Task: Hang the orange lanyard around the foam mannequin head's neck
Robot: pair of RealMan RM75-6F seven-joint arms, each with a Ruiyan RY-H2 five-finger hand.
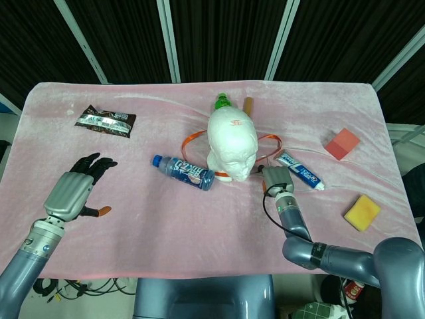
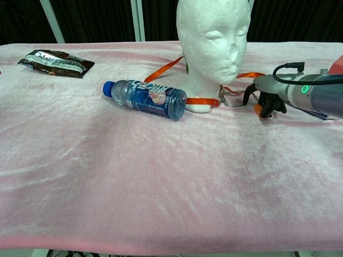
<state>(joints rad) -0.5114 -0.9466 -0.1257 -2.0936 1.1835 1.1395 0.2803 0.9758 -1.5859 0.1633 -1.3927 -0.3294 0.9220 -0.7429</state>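
Note:
The white foam mannequin head (image 1: 232,141) (image 2: 213,37) stands upright mid-table. The orange lanyard (image 1: 191,139) (image 2: 163,69) lies on the cloth looped around the head's base, with its metal clip (image 2: 226,101) in front at the right. My right hand (image 1: 276,178) (image 2: 266,100) rests just right of the clip, fingers bent down toward the cloth, thumb apart from them, holding nothing. My left hand (image 1: 74,187) lies at the left of the table with fingers spread and empty; it shows only in the head view.
A blue water bottle (image 1: 183,171) (image 2: 146,98) lies touching the head's base on the left. A green-capped bottle (image 1: 222,101) stands behind the head. A toothpaste tube (image 1: 300,170), red block (image 1: 342,143), yellow sponge (image 1: 362,212) and snack packet (image 1: 105,119) lie around.

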